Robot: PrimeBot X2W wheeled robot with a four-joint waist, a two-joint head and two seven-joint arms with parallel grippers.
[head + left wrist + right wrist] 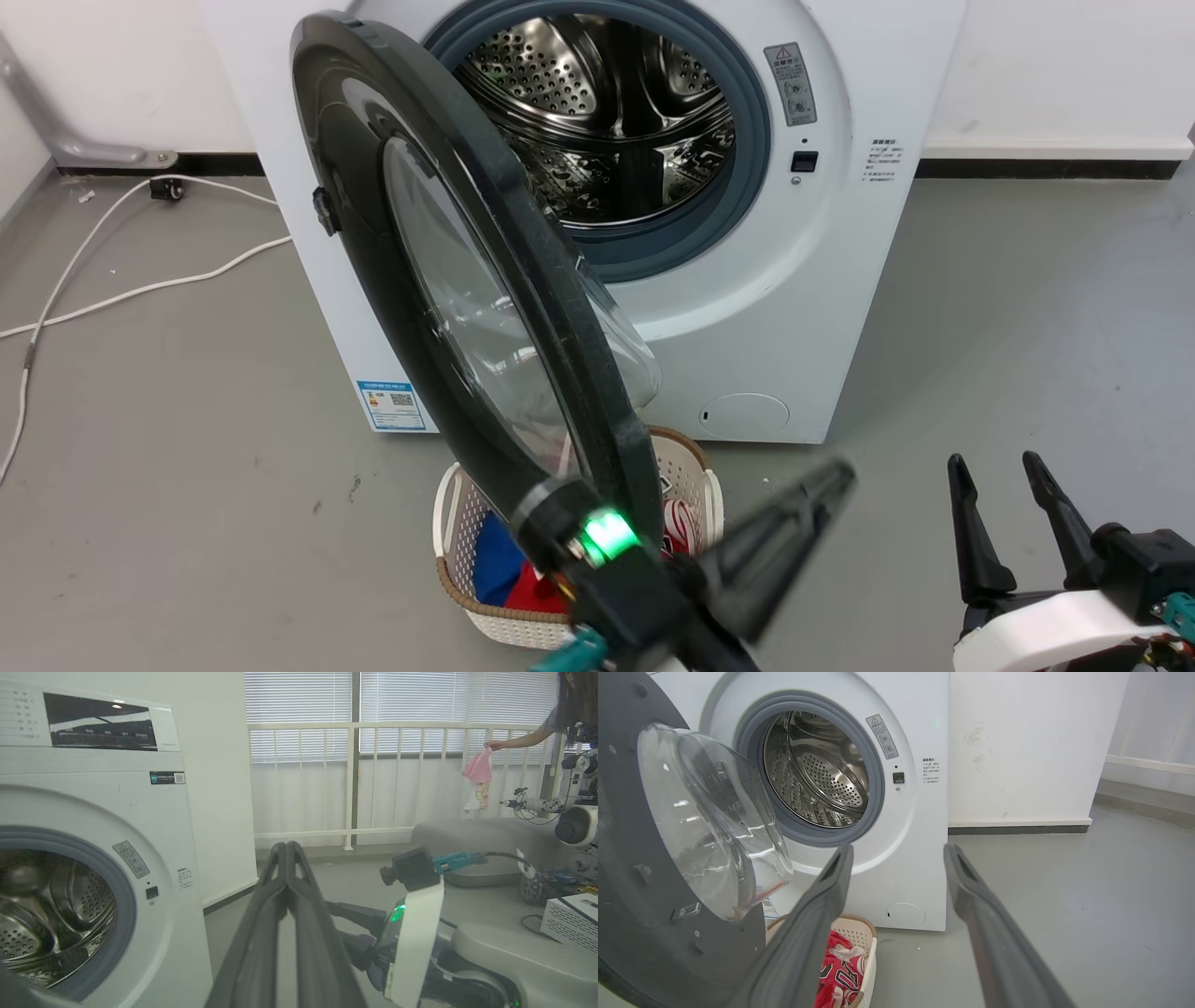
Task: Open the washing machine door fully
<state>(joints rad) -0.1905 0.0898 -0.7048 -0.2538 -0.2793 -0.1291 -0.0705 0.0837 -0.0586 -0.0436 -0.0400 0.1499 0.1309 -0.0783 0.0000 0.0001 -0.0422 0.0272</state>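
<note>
From the head camera, the washing machine door [485, 280] stands swung out about halfway, its glossy black rim edge-on. I'd say the opening step is mid-way, with the last stretch of swing left. The left claw [822, 485] is blurred, and the door's lower rim is just up and to its left. I cannot tell whether they touch. The right claw [994, 467] sits well off to the right, fingers spread and empty.

From the left wrist, the left claw [285, 845] has its long dark fingers pressed together with nothing between them. The white machine and steel drum [42, 914] lie to its left.

From the right wrist, the right claw [897, 849] gapes wide and holds nothing. The door's matt grey inner face [626, 858] and bulging clear glass bowl [710, 826] stand to its left, and a woven basket [871, 938] lies just below. The next move likely calls for a steady sideways push on that flat grey ring rather than the rounded, slick glass.
</note>
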